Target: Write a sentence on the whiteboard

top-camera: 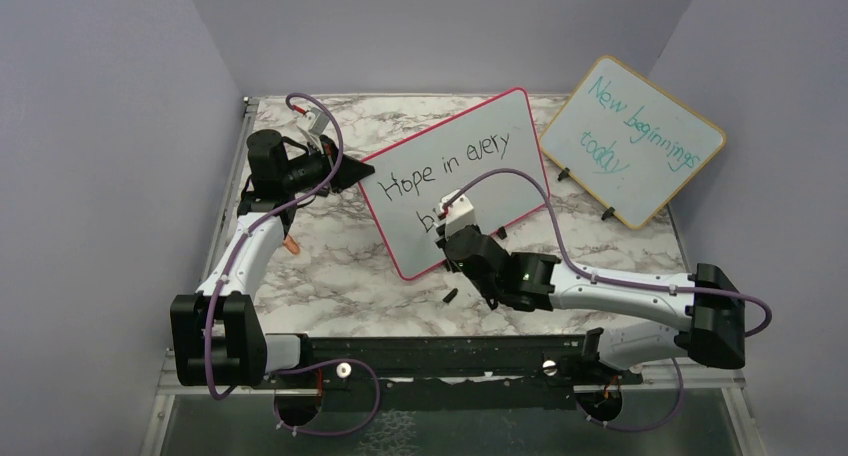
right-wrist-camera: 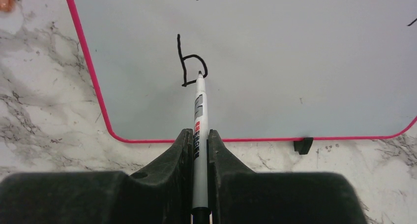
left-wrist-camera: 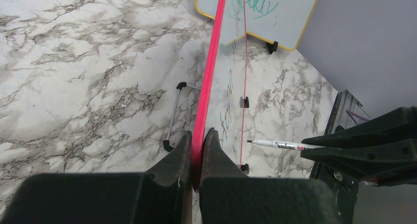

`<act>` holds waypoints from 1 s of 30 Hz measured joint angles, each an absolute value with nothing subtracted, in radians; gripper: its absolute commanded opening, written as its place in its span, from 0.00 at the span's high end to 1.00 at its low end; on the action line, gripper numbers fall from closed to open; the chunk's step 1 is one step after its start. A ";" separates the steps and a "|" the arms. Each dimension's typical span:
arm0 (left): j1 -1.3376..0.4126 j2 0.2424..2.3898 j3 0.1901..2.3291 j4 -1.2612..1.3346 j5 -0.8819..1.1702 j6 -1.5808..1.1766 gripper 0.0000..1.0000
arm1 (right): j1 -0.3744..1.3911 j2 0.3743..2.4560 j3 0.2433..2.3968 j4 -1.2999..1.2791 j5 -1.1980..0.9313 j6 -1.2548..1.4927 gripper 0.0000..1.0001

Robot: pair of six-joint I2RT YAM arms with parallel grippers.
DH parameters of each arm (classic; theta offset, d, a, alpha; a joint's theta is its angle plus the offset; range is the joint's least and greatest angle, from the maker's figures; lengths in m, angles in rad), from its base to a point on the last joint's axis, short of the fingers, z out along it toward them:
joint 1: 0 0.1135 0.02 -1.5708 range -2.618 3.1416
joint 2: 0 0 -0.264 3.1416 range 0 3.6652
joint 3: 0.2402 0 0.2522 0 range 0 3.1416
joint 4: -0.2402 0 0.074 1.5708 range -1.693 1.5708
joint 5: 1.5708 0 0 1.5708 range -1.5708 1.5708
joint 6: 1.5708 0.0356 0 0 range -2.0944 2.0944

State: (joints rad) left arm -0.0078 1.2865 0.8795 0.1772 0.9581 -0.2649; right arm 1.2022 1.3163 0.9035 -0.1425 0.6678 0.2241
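Observation:
The whiteboard point(top-camera: 490, 146) with a pink-red frame stands tilted mid-table. On it the sentence point(top-camera: 440, 166) reads "Hope in every" in black, with a "b" point(right-wrist-camera: 189, 69) started on a second line. My left gripper point(top-camera: 345, 171) is shut on the board's left edge point(left-wrist-camera: 209, 86), one finger each side. My right gripper point(top-camera: 448, 238) is shut on a white marker point(right-wrist-camera: 198, 121), whose tip touches the board at the "b". The marker also shows in the left wrist view point(left-wrist-camera: 278, 144).
A yellow-framed board point(top-camera: 635, 136) with teal "New beginnings today" stands at the back right. A small black cap point(top-camera: 450, 296) lies on the marble table in front of the whiteboard. An orange object point(top-camera: 291, 244) lies near the left arm.

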 measured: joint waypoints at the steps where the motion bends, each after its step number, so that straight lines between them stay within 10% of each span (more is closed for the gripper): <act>1: -0.008 1.287 0.879 0.178 0.958 -0.265 1.00 | 1.202 1.302 0.902 -0.140 0.680 0.218 0.99; 30: -0.008 1.287 0.879 0.177 0.958 -0.265 1.00 | 1.145 1.316 0.867 -0.006 0.658 0.156 0.99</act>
State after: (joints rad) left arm -0.0078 1.2865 0.8795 0.1772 0.9581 -0.2649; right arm 1.1450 1.3159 0.8673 -0.0055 0.6579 0.1558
